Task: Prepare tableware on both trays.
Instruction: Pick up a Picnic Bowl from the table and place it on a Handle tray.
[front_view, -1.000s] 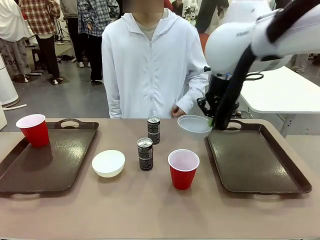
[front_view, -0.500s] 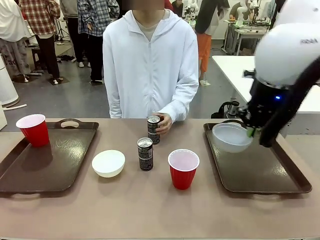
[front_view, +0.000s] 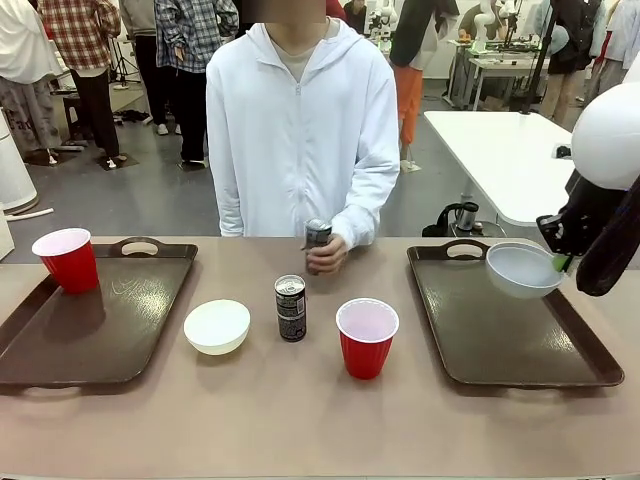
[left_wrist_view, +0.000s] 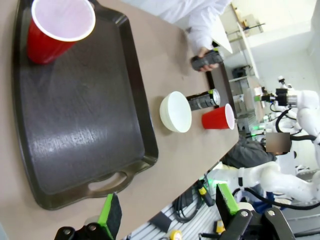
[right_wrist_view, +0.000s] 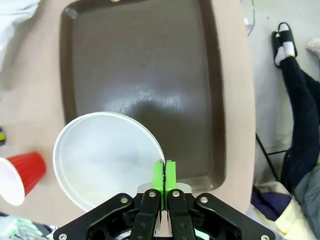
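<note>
My right gripper (front_view: 560, 262) (right_wrist_view: 164, 175) is shut on the rim of the grey-white bowl (front_view: 522, 268) (right_wrist_view: 107, 160), holding it just above the right tray (front_view: 500, 330) (right_wrist_view: 145, 65) near that tray's far right side. The left tray (front_view: 100, 320) (left_wrist_view: 80, 125) carries one red cup (front_view: 67, 260) (left_wrist_view: 57, 25) in its far left corner. Between the trays stand the cream-white bowl (front_view: 217, 326) (left_wrist_view: 176, 111), a dark can (front_view: 290, 308) (left_wrist_view: 202, 100) and a second red cup (front_view: 367, 338) (left_wrist_view: 218, 117). The person's hand holds another can (front_view: 318, 240) (left_wrist_view: 206, 59) off the table. My left gripper (left_wrist_view: 167, 207) hangs open off the left tray's near side.
A person in a white hooded jacket (front_view: 300, 130) stands at the table's far edge, centre. A white table (front_view: 510, 150) stands behind on the right. The right tray's surface is bare under the bowl.
My right gripper carried the grey-white bowl rightward from the table's middle to over the right tray. The person's hand closed on the far can and lifted it.
</note>
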